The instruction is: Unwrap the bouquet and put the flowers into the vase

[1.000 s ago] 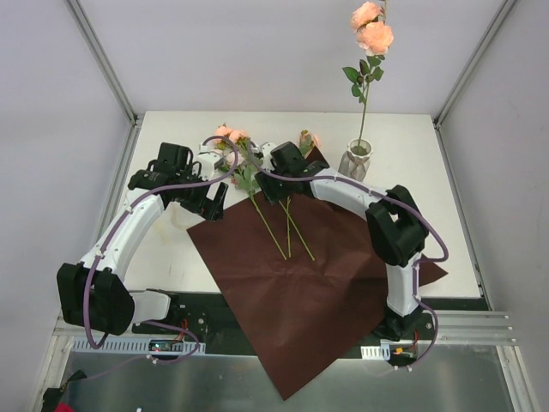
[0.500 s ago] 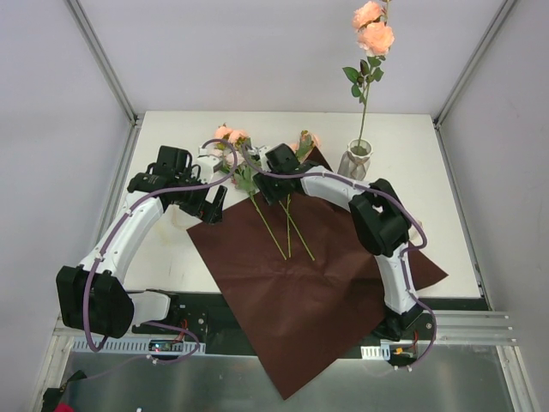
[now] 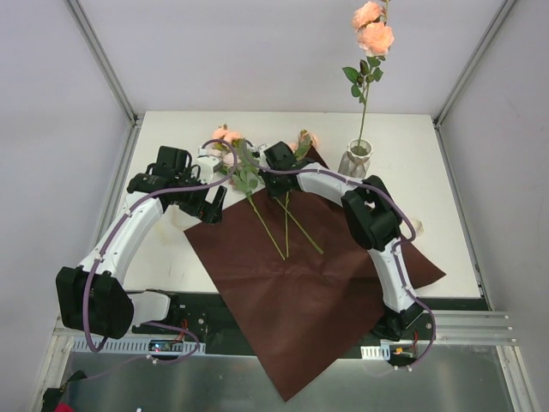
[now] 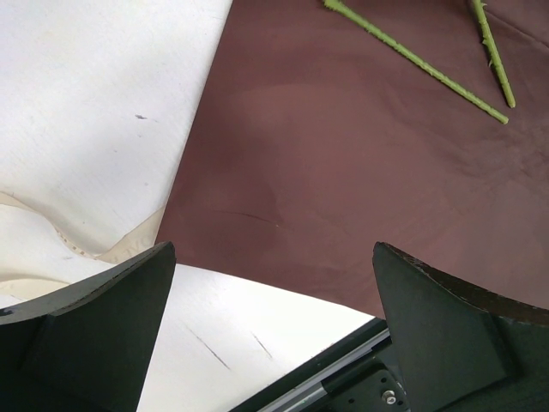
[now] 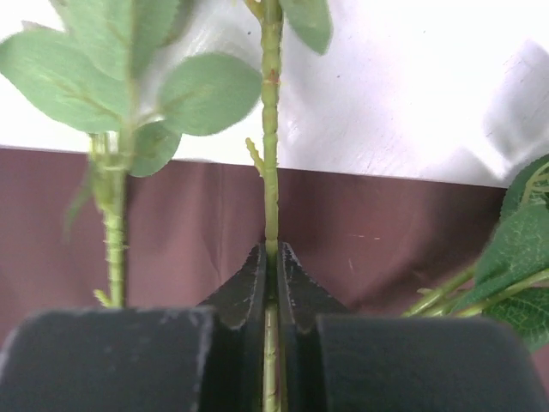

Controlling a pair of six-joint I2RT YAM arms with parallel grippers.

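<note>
Looking down at a white desk (image 3: 412, 146), boxed in by plain pale walls (image 3: 257, 51) with metal frame rails at the corners. Big maroon paper (image 3: 292, 300) spread flat across the middle, near corner hanging off the front edge past the arm bases. White ribbed vase (image 3: 354, 161) upright at the back right, just beside the paper's far corner, already carrying one tall rose (image 3: 374, 34) (blooms way up against the back wall). Rest of the flowers (image 3: 236, 142) lying loose at the paper's far edge, blooms on bare desk, stems (image 3: 268, 225) running down onto the maroon.

Overhead view too far off to judge the grips. Sorted by the right wrist view: right gripper (image 5: 272, 257) pinched tight on one thin green stem (image 5: 271, 154), leaves to either side, paper edge and white desk behind. Over in the left wrist view: left gripper (image 4: 273, 257) spread wide above the paper's left edge, holding nothing, plus a cream ribbon (image 4: 129, 240) on the desk right beside that edge, easy to miss from above. Vase and standing rose only visible from the top camera.
</note>
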